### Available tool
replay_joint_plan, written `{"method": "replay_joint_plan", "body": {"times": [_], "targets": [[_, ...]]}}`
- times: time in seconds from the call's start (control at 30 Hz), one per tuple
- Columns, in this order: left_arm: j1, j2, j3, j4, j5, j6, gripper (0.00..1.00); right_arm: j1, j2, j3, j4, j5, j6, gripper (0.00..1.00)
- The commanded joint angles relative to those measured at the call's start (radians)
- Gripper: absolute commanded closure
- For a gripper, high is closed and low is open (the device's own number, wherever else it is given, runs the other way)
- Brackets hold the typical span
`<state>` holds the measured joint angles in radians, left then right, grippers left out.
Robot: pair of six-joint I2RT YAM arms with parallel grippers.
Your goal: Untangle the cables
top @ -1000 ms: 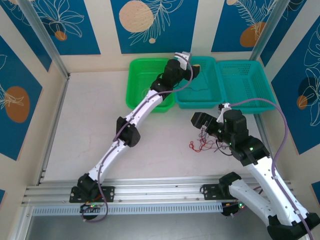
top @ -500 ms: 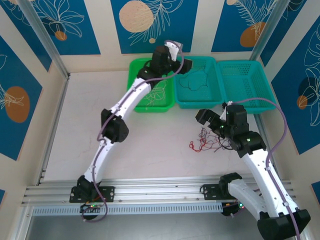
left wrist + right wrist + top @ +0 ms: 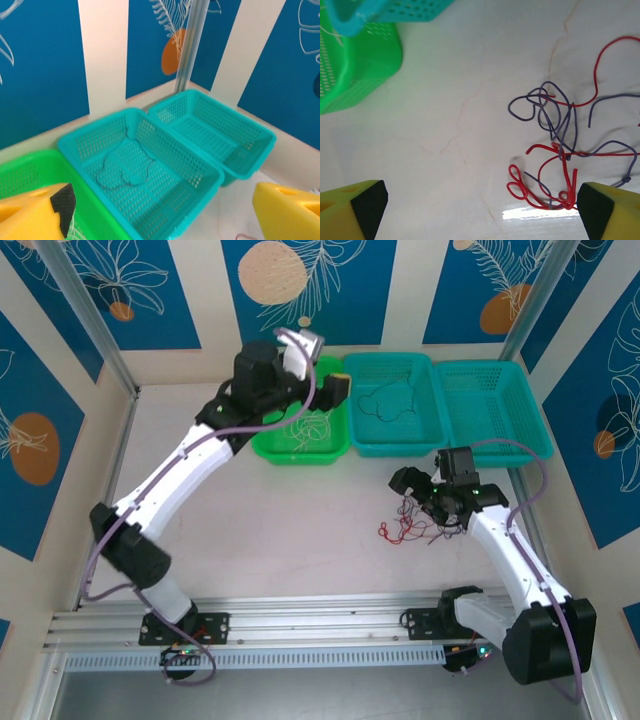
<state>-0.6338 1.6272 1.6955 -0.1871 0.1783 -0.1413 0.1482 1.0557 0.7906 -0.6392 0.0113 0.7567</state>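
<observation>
The left gripper (image 3: pixel 330 380), jaws wide and empty, has swung off the teal basket (image 3: pixel 390 449) (one dark cable (image 3: pixel 390 405) lies in it now), while the right gripper (image 3: pixel 420 490), equally open and empty, hovers at the remaining red-and-purple tangle (image 3: pixel 412 523) on the table (image 3: pixel 250 510).

Glossy, marble-like table (image 3: pixel 445 75); perforated plastic baskets (image 3: pixel 182 145); thin cables (image 3: pixel 562 152), probably plastic-coated.

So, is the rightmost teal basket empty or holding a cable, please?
Empty: the rightmost teal basket shows a bare mesh floor in the left wrist view; the dark cable lies in the middle teal basket.
</observation>
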Motion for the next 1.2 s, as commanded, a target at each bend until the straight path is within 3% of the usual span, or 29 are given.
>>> {"method": "replay_joint_plan", "body": {"times": [0.0, 0.2, 0.33, 0.4, 0.47, 0.5, 0.57, 0.7, 1.0, 1.17], "targets": [[-0.016, -0.091, -0.239, 0.185, -0.017, -0.087, 0.08, -0.01, 0.028, -0.023, 0.007, 0.001, -0.007, 0.03], [-0.043, -0.246, -0.571, 0.354, -0.026, -0.175, 0.08, -0.009, 0.131, -0.102, 0.109, -0.019, -0.007, 0.06], [-0.045, -0.28, -0.66, 0.348, 0.002, -0.147, 0.08, 0.007, 0.273, -0.076, 0.107, 0.015, -0.059, 0.19], [-0.044, -0.286, -0.683, 0.321, 0.0, -0.128, 0.08, 0.045, 0.334, -0.051, 0.108, 0.064, -0.076, 0.35], [-0.044, -0.297, -0.699, 0.299, -0.005, -0.123, 0.08, 0.086, 0.382, -0.015, 0.084, 0.127, -0.076, 0.62], [-0.043, -0.305, -0.711, 0.292, -0.007, -0.125, 0.08, 0.11, 0.403, 0.001, 0.075, 0.155, -0.076, 0.71], [-0.044, -0.323, -0.74, 0.286, -0.011, -0.132, 0.08, 0.156, 0.418, 0.026, 0.07, 0.183, -0.076, 0.83], [-0.043, -0.364, -0.801, 0.246, -0.011, -0.171, 0.08, 0.241, 0.409, 0.058, 0.095, 0.157, -0.069, 0.96], [-0.038, -0.392, -0.955, 0.258, 0.117, -0.233, 0.09, 0.396, 0.352, 0.086, 0.287, -0.075, -0.112, 0.99], [-0.008, -0.355, -0.992, 0.31, 0.156, -0.376, 0.15, 0.407, 0.321, 0.086, 0.322, -0.153, -0.142, 1.0]]}}
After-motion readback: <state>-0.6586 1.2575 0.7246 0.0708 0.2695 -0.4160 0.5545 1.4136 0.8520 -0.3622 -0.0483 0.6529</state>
